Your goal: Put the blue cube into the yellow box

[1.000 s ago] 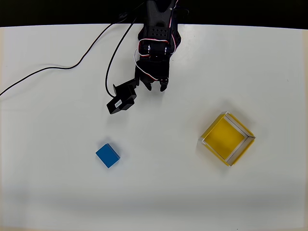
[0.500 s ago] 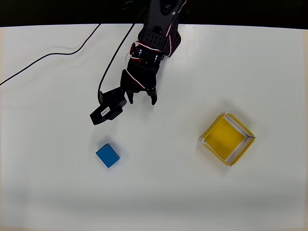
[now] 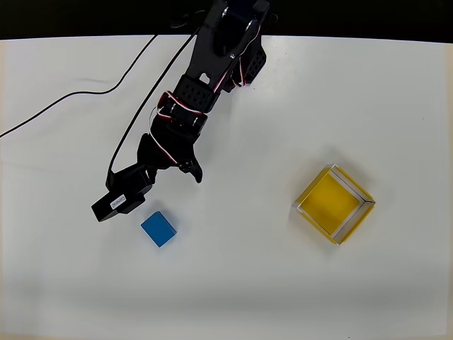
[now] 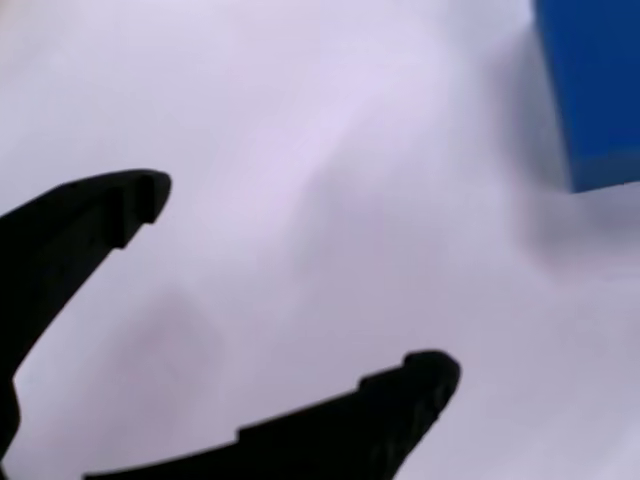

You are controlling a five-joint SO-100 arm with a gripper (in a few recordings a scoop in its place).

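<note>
I've got the pincer (image 4: 300, 290) spread open, empty, just short of the blue cube (image 3: 158, 229) lying left of table centre. It sits skewed, so I may knock it aside; the yellow box (image 3: 334, 204) waits well apart toward the right edge

In the overhead view the cube (image 3: 158, 229) sits alone on bare white table (image 3: 233, 283), with open surface on its left, right and lower sides. Just above and left of it hangs the arm's black camera block (image 3: 122, 198), crowding that corner. The gripper (image 3: 177, 172) is near the cube with nothing between them; in the wrist view its fingers (image 4: 90, 220) are spread over bare table. From cube to box (image 3: 333, 203) the table lies unobstructed. A cable (image 3: 71, 106) runs well away at upper left.
</note>
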